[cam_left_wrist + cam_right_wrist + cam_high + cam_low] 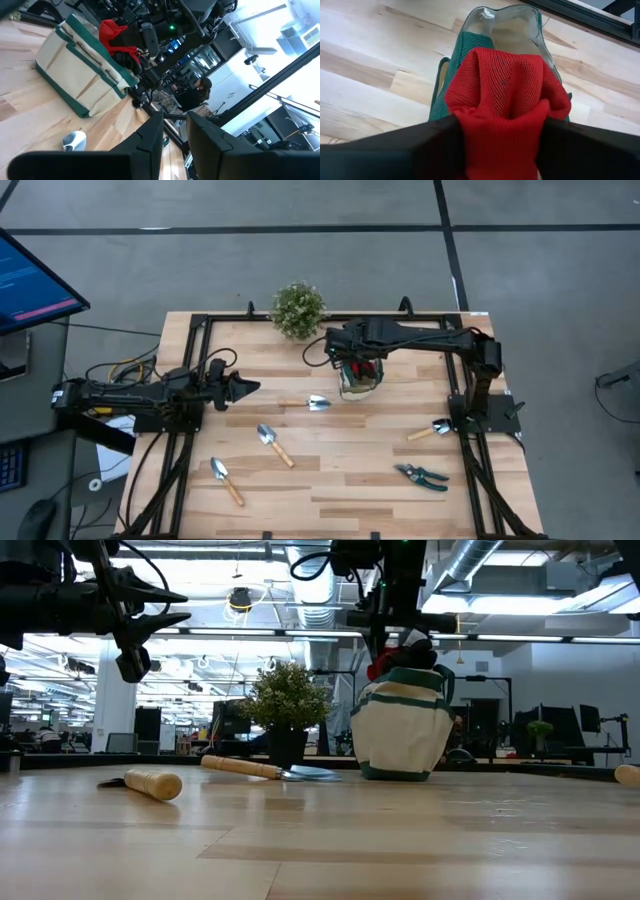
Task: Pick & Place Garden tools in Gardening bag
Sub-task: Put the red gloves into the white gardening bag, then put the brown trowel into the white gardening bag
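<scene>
The beige gardening bag (358, 383) with teal trim stands upright on the table's far middle, and shows in the low view (400, 730). My right gripper (352, 358) is above its open mouth (512, 22), opening around the red-and-black glove (385, 662). My left gripper (243, 389) hovers empty over the table's left side, its fingers a narrow gap apart (174, 142). Trowels lie flat at the middle (308, 402), left of middle (273, 443), near left (226, 479) and right (432, 429). The teal-handled shears (421, 475) lie near right. My right gripper has the glove's red knit part (505, 115) between its two fingers, which come from above and point down. The cloth bunches up between the fingers. The glove is over the bag's mouth; whether its lower end is inside the bag does not show.
A bushy potted plant (298, 309) stands at the table's far edge, just left of the bag. A black frame (200, 320) runs along the table's sides. A monitor (30, 280) stands off the table at the left. Bare wood lies between the trowels and the near edge.
</scene>
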Robot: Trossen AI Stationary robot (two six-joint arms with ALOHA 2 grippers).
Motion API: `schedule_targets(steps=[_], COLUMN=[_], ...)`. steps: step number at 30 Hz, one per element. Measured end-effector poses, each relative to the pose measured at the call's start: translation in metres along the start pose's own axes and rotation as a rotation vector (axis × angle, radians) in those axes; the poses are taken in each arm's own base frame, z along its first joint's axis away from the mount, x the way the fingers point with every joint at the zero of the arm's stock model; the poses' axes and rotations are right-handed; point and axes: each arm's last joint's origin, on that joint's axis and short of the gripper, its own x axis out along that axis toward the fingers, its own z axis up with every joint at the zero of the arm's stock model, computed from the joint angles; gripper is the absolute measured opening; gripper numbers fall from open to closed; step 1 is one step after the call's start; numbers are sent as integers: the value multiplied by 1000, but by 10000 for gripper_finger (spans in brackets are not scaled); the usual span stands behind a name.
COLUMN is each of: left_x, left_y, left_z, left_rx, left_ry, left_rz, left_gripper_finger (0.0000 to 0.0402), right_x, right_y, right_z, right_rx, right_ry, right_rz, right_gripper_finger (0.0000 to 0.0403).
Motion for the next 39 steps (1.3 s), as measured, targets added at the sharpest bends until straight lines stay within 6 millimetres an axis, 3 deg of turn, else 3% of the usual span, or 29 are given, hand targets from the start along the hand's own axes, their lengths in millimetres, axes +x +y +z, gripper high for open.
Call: schedule_targets(steps=[7, 19, 30, 34, 39], left_x=[0, 0, 0, 0, 0], left_y=[0, -1, -2, -2, -2], left_z=[0, 1, 1, 1, 2], left_rx=[0, 0, 0, 0, -1], left_ry=[-2, -10, -14, -15, -19], left_rz=[-3, -12, -17, -17, -21], left_gripper_finger=[85, 85, 85, 85, 85], right_x=[1, 4, 2, -14, -62], right_y=[-1, -6, -8, -9, -16], right_z=[2, 5, 8, 17, 21], right_rx=[-21, -52, -80, -103, -184], right_ry=[12, 64, 80, 62, 44], right_rz=[2, 8, 20, 47, 39], right_gripper_finger=[235, 258, 335, 351, 352])
